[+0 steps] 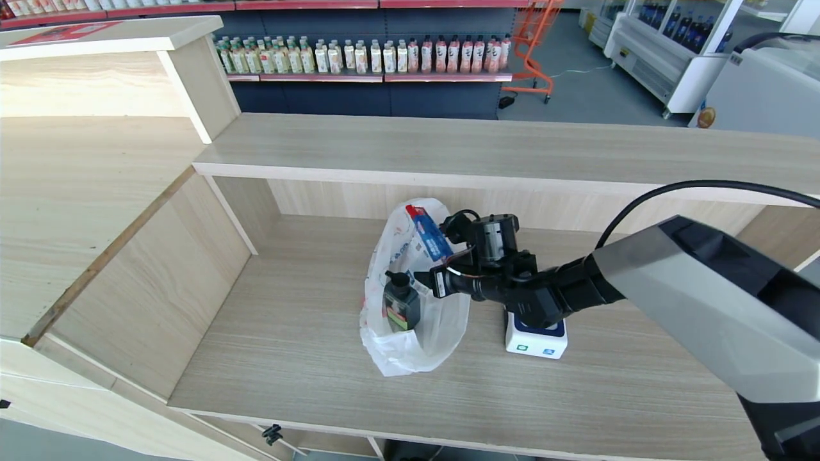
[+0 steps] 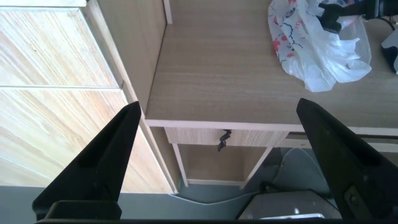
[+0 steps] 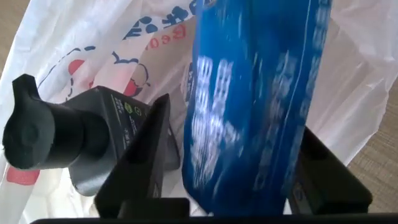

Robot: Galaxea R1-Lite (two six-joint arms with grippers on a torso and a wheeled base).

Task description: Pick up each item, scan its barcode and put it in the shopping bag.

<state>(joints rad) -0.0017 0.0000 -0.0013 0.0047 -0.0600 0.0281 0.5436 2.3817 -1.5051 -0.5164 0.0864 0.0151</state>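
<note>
Right gripper [image 3: 239, 180]: fingers opening at blue carton [image 3: 255, 93], which is tilted at the mouth of the shopping bag [image 1: 410, 349]. Dark bottle [image 1: 401, 306] with black cap stands inside the bag. White scanner [image 1: 536, 339] sits on the counter [image 1: 288, 371], just beside the bag. Left gripper [image 2: 217, 124]: fingers wide apart, empty, well apart from the bag.

Blurred blue pack [image 3: 255, 106], half-hidden scanner [image 1: 537, 342]
</note>
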